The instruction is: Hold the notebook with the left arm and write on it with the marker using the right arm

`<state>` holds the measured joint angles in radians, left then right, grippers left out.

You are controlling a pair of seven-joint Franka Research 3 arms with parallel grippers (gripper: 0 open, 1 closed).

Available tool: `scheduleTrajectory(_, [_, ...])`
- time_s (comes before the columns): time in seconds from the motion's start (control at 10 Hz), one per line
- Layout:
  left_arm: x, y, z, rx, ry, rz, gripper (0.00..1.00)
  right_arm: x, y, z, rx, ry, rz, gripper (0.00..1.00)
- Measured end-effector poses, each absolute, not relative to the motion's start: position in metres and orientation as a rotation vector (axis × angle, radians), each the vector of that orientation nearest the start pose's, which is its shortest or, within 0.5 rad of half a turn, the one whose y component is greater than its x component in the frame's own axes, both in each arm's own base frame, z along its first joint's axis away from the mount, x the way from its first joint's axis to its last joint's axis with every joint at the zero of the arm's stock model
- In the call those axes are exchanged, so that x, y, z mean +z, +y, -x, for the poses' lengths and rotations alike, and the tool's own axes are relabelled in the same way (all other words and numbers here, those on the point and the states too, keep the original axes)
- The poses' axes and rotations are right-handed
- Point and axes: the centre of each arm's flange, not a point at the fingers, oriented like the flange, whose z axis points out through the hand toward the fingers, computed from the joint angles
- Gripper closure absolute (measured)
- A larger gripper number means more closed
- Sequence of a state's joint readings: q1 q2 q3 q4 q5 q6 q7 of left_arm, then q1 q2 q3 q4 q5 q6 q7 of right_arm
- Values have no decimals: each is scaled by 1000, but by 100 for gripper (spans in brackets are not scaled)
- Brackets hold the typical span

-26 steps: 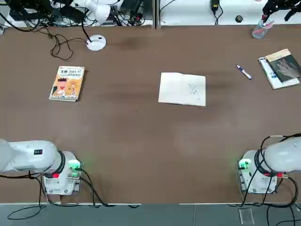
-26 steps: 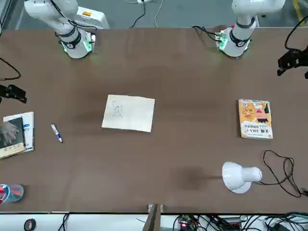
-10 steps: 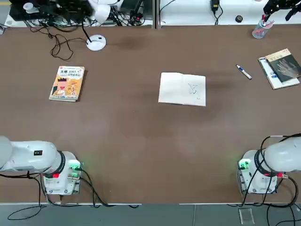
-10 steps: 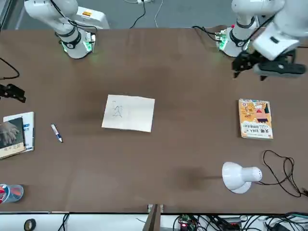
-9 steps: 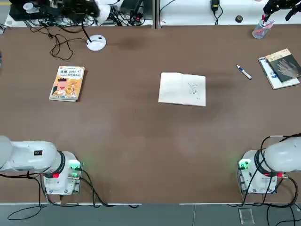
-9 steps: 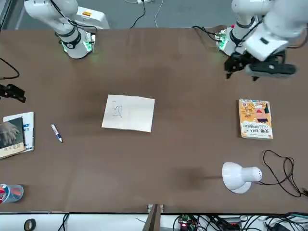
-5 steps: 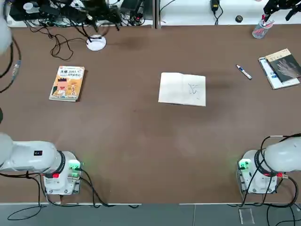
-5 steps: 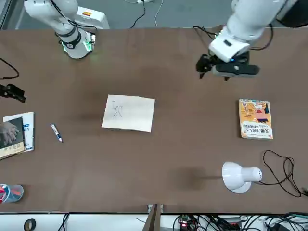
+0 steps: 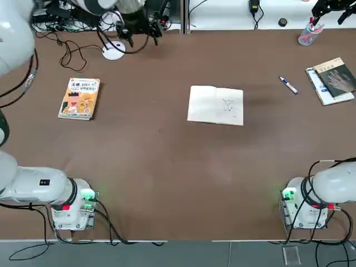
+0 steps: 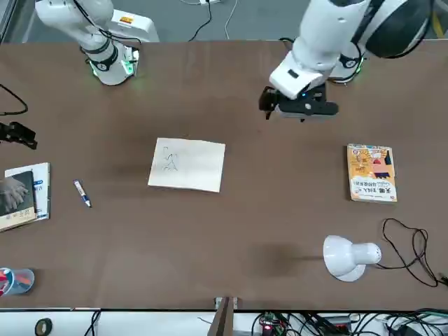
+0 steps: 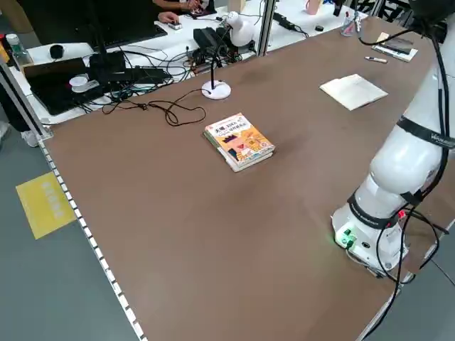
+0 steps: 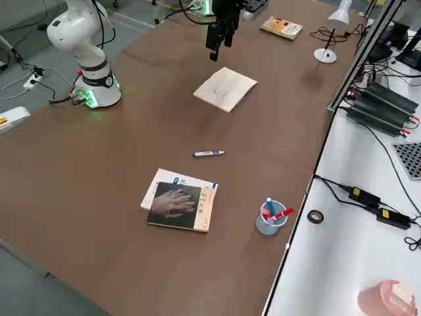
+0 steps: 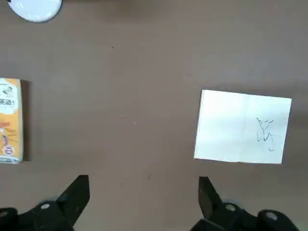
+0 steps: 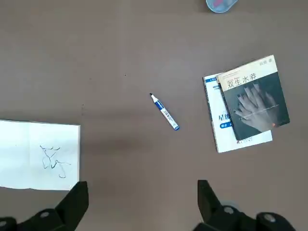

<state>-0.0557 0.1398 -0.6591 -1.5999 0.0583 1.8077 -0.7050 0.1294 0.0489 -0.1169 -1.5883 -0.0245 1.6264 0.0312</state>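
Brown table [image 9: 167, 167] held the notebook [image 9: 216, 104] open at centre, the marker [image 9: 288, 85] well right. Beyond, a cup [image 12: 268, 220] held pens. Left gripper [image 10: 297, 108] hovered spread above the table; right gripper [image 14: 139, 202] spread too.

Orange book [image 9: 79, 98], desk lamp [image 10: 348, 257], pen cup [image 12: 270, 217]

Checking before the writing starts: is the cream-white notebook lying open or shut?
Open: the cream-white notebook lies flat on the brown table, showing bare pages with a centre crease and a small dark scribble.
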Motion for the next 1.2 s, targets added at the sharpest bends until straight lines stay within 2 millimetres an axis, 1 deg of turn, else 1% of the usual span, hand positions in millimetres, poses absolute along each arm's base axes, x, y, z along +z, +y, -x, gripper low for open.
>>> scheduleTrajectory(0.4, [529, -426, -462, -108, -39, 3198, 0, 594, 6, -573, 17, 27, 3172, 0])
scheduleTrajectory(0.6, [507, -448, -458, -132, -61, 3187, 0, 594, 6, -573, 17, 27, 3172, 0])
scheduleTrajectory(0.9, [464, -479, -448, -170, -73, 3138, 0, 593, 6, -573, 20, 27, 3172, 0])
scheduleTrajectory(1.2, [422, -508, -436, -158, -64, 3113, 0, 591, 6, -573, 24, 27, 3172, 0])
